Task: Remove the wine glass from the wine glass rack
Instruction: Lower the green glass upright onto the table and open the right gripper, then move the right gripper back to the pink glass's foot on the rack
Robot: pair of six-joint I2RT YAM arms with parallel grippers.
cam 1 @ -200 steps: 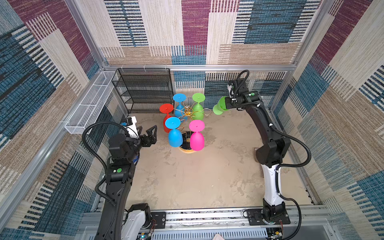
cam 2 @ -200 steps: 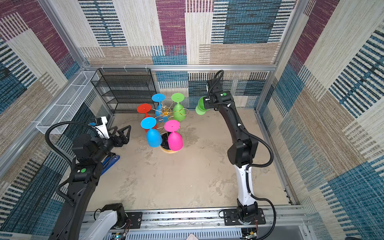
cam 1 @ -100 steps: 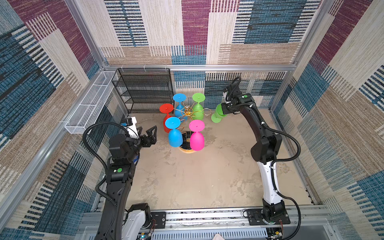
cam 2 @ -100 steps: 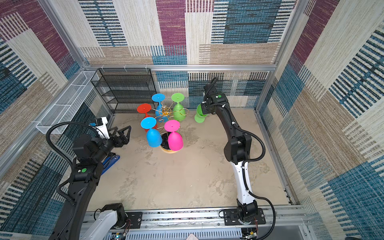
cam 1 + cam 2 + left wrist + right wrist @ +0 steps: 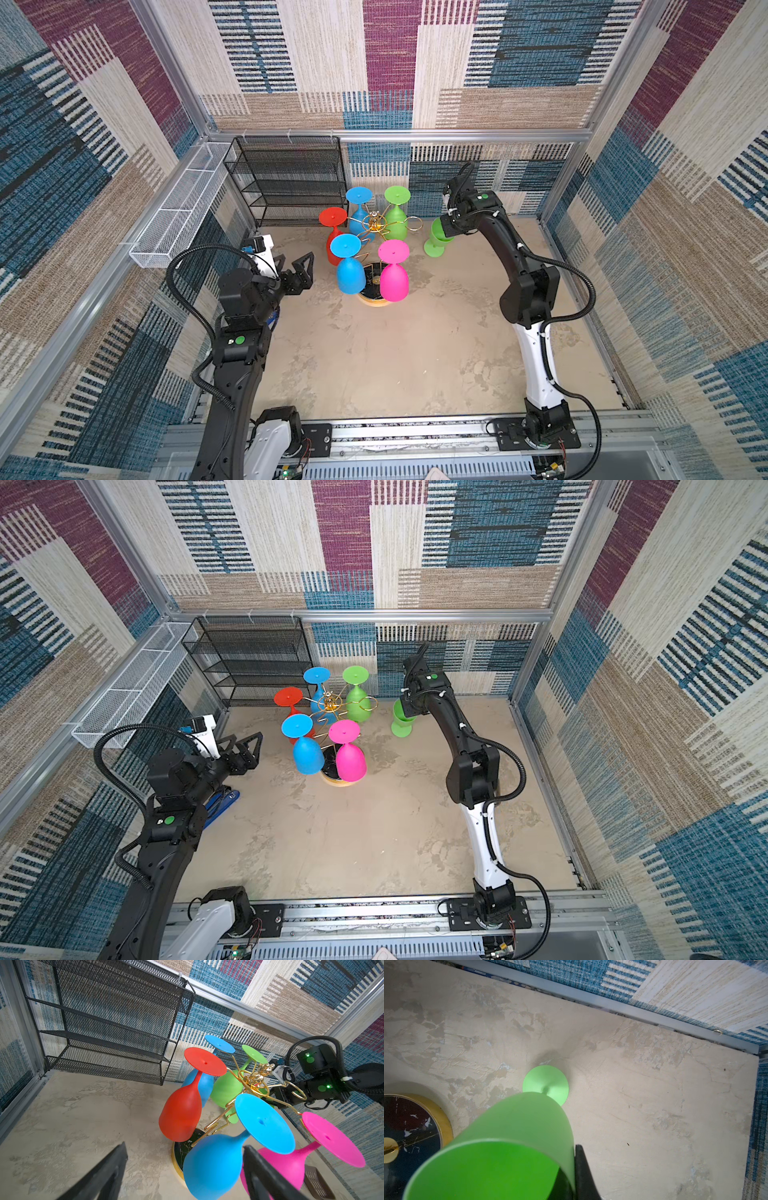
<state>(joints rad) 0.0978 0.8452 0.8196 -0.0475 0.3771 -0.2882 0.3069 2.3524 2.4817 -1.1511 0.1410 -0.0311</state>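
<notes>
The green wine glass (image 5: 435, 239) stands upright just right of the wine glass rack (image 5: 375, 223), its long axis vertical, foot down, mouth up. The right gripper (image 5: 448, 226) pinches its rim. Left of the rack, the left gripper (image 5: 296, 270) is spread wide and empty.

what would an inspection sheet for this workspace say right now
surface: beige mottled tabletop, patchy stains
job's things: gold wire wine glass rack carries five inverted coloured glasses, one loop empty; green stemmed wine glass upright right of it, off the rack
clutter: blue flat item by left arm, kind unclear
hands: left hand open, empty; right hand shut on the green glass rim
cables: black corrugated hoses loop along both arms
surroundings: black mesh shelf unit, white mesh basket, carpet-patterned walls
</notes>
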